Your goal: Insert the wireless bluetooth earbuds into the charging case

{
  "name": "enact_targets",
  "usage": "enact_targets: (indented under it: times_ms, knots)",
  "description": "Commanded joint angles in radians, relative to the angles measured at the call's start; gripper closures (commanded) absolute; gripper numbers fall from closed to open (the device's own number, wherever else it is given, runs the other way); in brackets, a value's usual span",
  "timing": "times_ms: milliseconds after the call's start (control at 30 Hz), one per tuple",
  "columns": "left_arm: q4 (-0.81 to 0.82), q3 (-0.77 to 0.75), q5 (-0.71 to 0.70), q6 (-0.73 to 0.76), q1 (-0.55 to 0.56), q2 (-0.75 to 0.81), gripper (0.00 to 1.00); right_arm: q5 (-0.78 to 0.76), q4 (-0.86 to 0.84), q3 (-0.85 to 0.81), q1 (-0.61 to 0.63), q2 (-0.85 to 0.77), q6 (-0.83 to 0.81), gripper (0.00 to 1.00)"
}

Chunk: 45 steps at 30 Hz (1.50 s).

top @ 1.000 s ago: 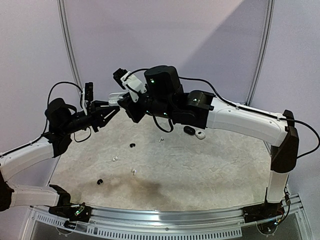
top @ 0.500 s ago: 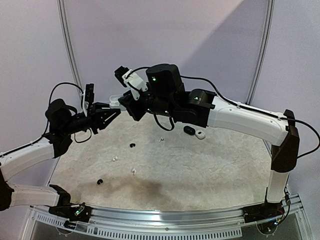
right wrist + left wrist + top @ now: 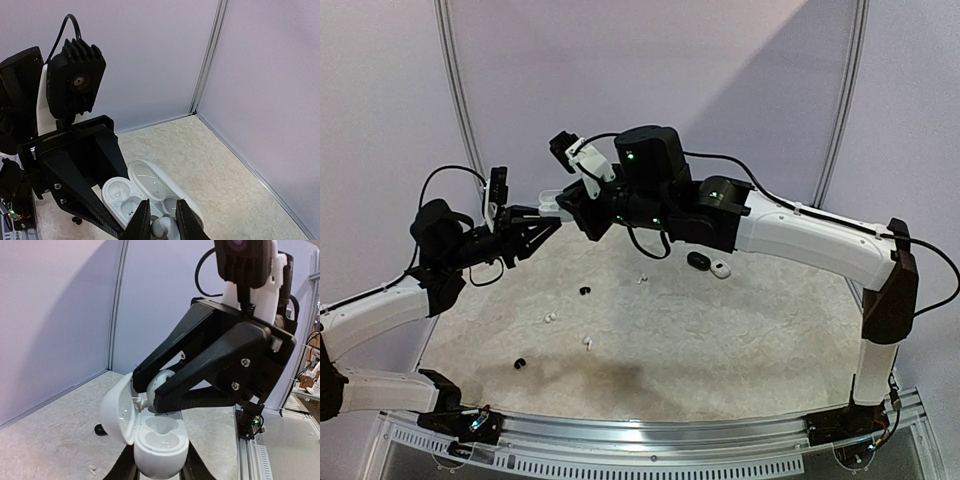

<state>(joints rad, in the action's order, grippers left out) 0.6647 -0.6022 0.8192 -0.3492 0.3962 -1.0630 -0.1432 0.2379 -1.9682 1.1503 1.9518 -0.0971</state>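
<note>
My left gripper [image 3: 160, 471] is shut on the base of a white charging case [image 3: 161, 442], which it holds up in the air with the lid [image 3: 116, 410] swung open to the left. My right gripper [image 3: 163, 222] is shut on a white earbud [image 3: 162, 230] just above the case [image 3: 150, 182]. In the left wrist view that earbud [image 3: 161, 382] sits between the black fingers [image 3: 200, 390], over the case's far well. In the top view both grippers, left [image 3: 545, 222] and right [image 3: 570, 207], meet at the case [image 3: 550, 199] above the table's back left.
Loose on the table lie two black earbuds [image 3: 584, 291] [image 3: 520, 363] and three white ones [image 3: 549, 318] [image 3: 587, 343] [image 3: 642, 279]. A black case [image 3: 698, 261] and a white case [image 3: 720, 269] rest under the right arm. A metal rail [image 3: 650, 432] runs along the near edge.
The right gripper has stayed almost still over the open case, with its jaws a little narrower on the earbud. The left arm has kept the case almost still.
</note>
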Motion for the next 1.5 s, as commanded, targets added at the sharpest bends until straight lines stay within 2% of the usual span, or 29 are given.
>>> enact_targets:
  times_ms: [0, 333, 533, 933, 1200, 1467]
  knots:
    - [0.068, 0.010, 0.057, -0.017, 0.019, 0.001, 1.00, 0.010, 0.010, -0.012, -0.027, -0.001, 0.014, 0.84]
    - [0.036, 0.008, 0.076, 0.005, 0.016, -0.006, 1.00, 0.167, 0.024, -0.003, -0.068, -0.035, 0.064, 0.89]
    - [0.024, 0.007, 0.073, 0.013, 0.017, -0.003, 1.00, 0.201, 0.024, -0.003, -0.071, -0.039, 0.072, 0.92]
    - [0.046, -0.005, 0.129, -0.007, 0.017, -0.009, 1.00, 0.209, 0.083, -0.011, -0.072, -0.030, 0.006, 0.87]
    - [0.081, -0.013, 0.183, -0.032, 0.016, -0.026, 1.00, 0.252, 0.179, -0.047, -0.073, -0.026, -0.065, 0.79]
    - [0.087, -0.037, 0.246, -0.045, 0.018, -0.044, 1.00, 0.263, 0.233, -0.066, -0.082, -0.025, -0.098, 0.78]
